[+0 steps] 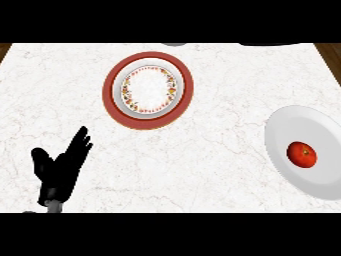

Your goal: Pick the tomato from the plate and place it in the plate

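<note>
A red tomato (302, 154) lies on a plain white plate (328, 135) at the right side of the marble counter. Farther back, left of centre, stands a red-rimmed plate (148, 91) with a flowered white middle and nothing on it. My left hand (58, 167) shows at the lower left with straight fingers pointing up and to the right, open and holding nothing, well apart from both plates. My right hand does not show in the head view.
The white marble counter (202, 165) has wooden floor showing past its left and right back corners. A small grey object (174, 44) and a dark shape (269, 44) peek in at the far edge.
</note>
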Tool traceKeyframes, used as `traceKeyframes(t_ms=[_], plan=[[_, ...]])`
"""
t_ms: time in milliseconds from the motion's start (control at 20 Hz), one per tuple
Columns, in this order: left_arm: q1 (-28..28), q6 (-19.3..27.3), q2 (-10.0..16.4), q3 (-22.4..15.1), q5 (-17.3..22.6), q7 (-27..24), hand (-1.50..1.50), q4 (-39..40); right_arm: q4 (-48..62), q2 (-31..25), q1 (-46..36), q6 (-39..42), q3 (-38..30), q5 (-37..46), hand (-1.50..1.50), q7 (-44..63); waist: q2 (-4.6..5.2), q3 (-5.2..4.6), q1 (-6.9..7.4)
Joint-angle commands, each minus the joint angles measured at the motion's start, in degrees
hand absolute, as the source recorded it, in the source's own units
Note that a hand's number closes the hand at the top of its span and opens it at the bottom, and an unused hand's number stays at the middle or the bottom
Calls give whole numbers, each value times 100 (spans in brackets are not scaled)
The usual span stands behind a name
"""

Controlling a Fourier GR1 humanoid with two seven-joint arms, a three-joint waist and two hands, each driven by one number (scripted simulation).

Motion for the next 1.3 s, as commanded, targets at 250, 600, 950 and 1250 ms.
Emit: traceKeyframes(t_ms=[250, 600, 950, 1250], plan=[[-141, 48, -310, -99, -232, 227, 0, 83, -783, -315, 1840, 931, -512, 93, -150, 112, 12, -21, 172], [-129, 46, -194, -135, -271, 529, 0, -227, -1625, -1450, 2302, 1758, 208, 723, -150, 1819, 17, -26, 269], [-260, -106, -221, -47, -254, 803, 0, -429, -2298, -1276, 1597, 1515, 1196, 1672, -150, 3772, 27, -13, 366], [-64, -205, -480, 3, -487, 308, 0, -27, -2055, -659, 645, 1450, 2090, 2745, -150, 4687, 32, -12, 369]])
